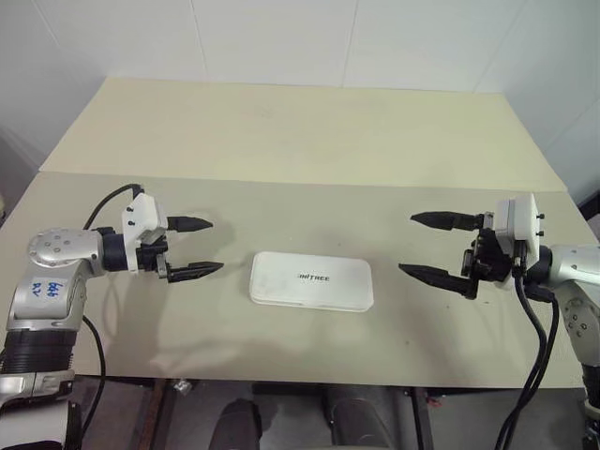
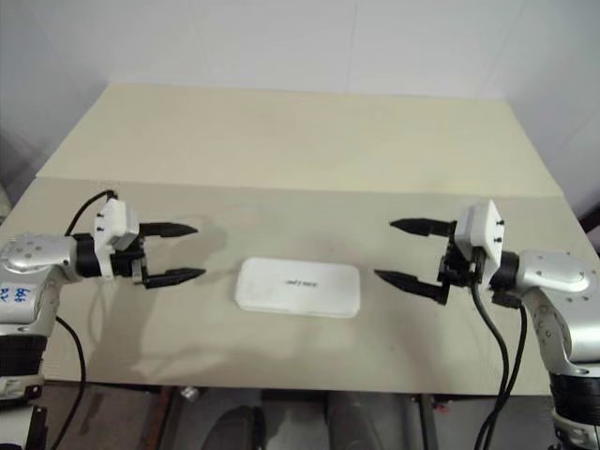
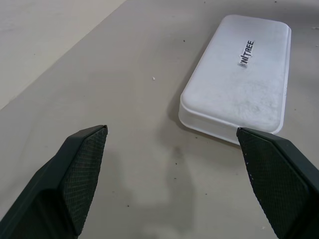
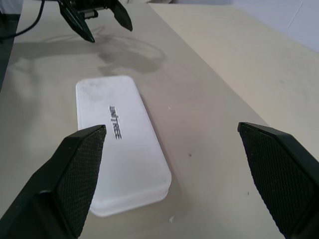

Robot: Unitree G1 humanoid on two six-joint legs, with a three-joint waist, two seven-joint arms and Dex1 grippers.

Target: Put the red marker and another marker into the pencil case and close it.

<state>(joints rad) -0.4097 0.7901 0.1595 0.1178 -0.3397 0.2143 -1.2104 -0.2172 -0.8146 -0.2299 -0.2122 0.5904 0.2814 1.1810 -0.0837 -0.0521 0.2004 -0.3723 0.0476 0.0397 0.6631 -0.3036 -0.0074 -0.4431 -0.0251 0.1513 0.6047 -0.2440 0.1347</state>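
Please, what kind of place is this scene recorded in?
Probably an indoor robot test bench or lab, not a home. A plain beige flat table stands against bare white wall panels, and a closed white rectangular hard plastic pencil case with black lettering lies on it.

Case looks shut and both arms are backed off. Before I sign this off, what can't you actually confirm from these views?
- Contents of the pencil case: its closed white lid hides the inside in both eye views and both wrist views, so whether markers are inside cannot be told.
- Whether the lid is fully latched: the seam is too small in the eye views and only partly shown in the wrist views.
- Left gripper and right gripper: open, holding nothing.
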